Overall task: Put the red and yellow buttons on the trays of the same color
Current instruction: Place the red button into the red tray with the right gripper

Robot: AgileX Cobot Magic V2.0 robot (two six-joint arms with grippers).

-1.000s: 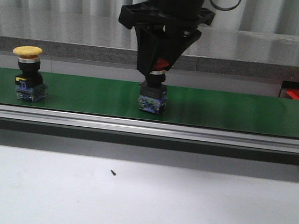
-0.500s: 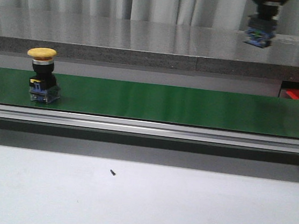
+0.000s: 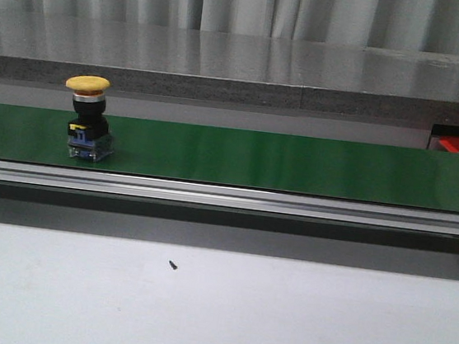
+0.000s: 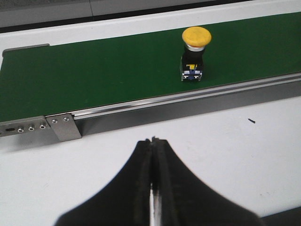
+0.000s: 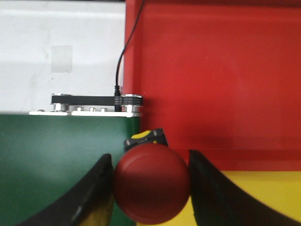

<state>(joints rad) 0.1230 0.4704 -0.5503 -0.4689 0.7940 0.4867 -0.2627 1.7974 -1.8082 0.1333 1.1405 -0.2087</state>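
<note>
While the right end effector (image 5: 151, 188) grips the red button (image 5: 151, 182) over the red tray (image 5: 216, 70) for sorting, the left end effector (image 4: 153, 155) waits clenched.

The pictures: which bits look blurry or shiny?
Right wrist view: the round red button cap and the dark claw fingers beside it are soft. Front view: the grey stone ledge mirrors the curtain. Left wrist view: the yellow mushroom-head button looks sharp.
</note>
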